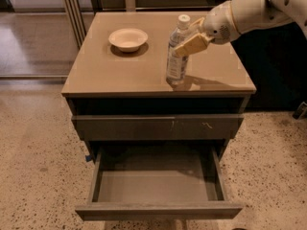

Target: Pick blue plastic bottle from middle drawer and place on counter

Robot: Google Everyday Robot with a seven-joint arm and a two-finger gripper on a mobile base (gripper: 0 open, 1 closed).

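The blue plastic bottle [177, 51], clear with a white cap and pale label, is upright over the front right part of the counter [105, 71], at or just above its surface. My gripper [188, 38] comes in from the upper right and is shut on the bottle's upper half. One tan finger [192, 44] shows across the front of the bottle. The middle drawer [158, 186] is pulled out below, and its grey floor holds nothing.
A shallow cream bowl [128, 38] sits at the back left of the counter. The shut drawer front [158, 127] above the open one bears small pale scratch marks. Speckled floor surrounds the cabinet; metal rails stand at the back left.
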